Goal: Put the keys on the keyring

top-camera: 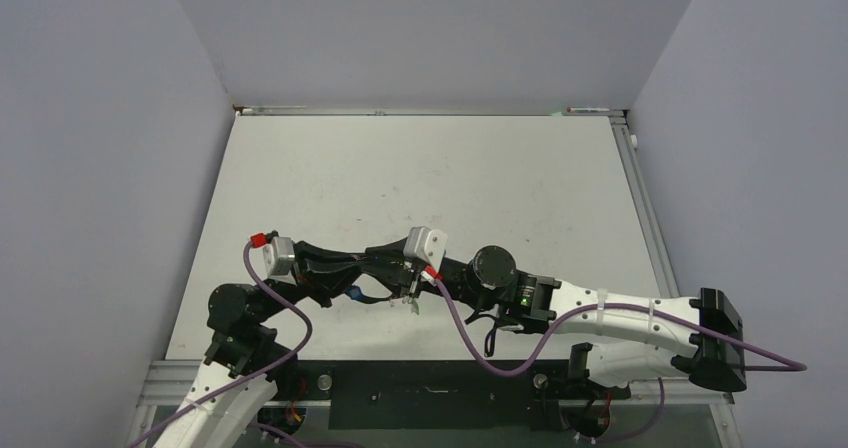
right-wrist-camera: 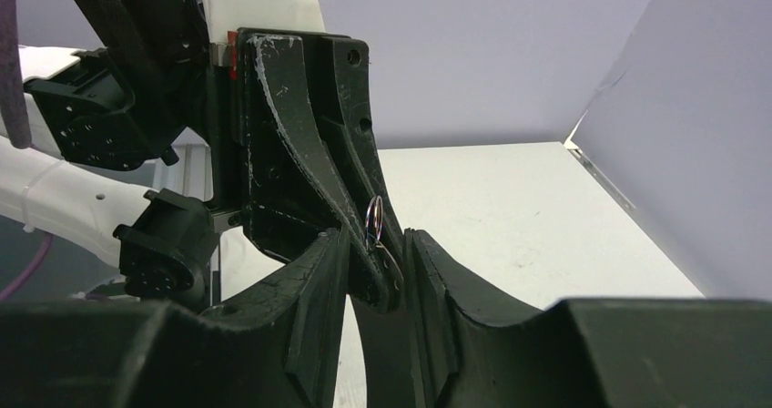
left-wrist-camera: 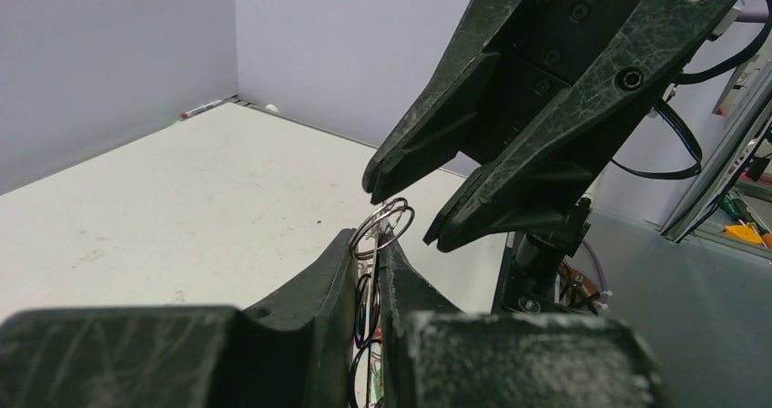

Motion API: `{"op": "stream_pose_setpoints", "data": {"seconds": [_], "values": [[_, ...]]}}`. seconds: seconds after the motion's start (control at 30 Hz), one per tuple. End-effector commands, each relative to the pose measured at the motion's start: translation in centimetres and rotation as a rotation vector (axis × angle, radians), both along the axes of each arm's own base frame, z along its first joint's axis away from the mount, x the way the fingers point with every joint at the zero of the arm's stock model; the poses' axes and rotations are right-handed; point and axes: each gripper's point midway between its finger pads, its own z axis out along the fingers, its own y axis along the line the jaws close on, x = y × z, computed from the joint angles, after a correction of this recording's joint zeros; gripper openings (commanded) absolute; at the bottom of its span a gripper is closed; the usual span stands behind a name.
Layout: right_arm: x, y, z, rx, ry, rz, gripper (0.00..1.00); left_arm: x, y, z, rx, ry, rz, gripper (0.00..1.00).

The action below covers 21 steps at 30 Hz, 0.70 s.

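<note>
Left gripper (left-wrist-camera: 373,249) closed tight on the wire keyring (left-wrist-camera: 390,221), over the near table (top-camera: 450,178). Right gripper (right-wrist-camera: 375,237), 2 fingers partly apart, straddles the ring; nothing gripped.

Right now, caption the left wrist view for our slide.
Left gripper shut on the keyring; right gripper open, fingertips either side of its top.

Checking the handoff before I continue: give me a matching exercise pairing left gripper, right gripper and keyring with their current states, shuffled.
Things:
1. left gripper
2. right gripper
3. keyring

States:
A. jaws apart, one tip on either side of the wire loops
B. thin silvery loops sticking up out of a pinch
C. fingers closed together on wire

Pairs: 1-C, 2-A, 3-B
</note>
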Motion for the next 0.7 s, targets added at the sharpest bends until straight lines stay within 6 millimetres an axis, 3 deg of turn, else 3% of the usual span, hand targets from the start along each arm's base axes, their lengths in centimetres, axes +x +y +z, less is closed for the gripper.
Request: {"op": "stream_pose_setpoints", "data": {"seconds": [0.0, 0.43, 0.67], "values": [[-0.1, 0.6, 2.3, 0.07, -0.021, 0.009, 0.29, -0.5, 0.4, 1.9, -0.041, -0.068, 0.003, 0.0], [0.0, 1.5, 1.8, 0.05, -0.019, 0.013, 0.24, -0.4, 0.5, 2.0, -0.044, -0.072, 0.013, 0.0], [-0.1, 1.7, 1.6, 0.047, -0.019, 0.01, 0.16, -0.4, 0.6, 1.9, -0.043, -0.069, 0.018, 0.0]]}}
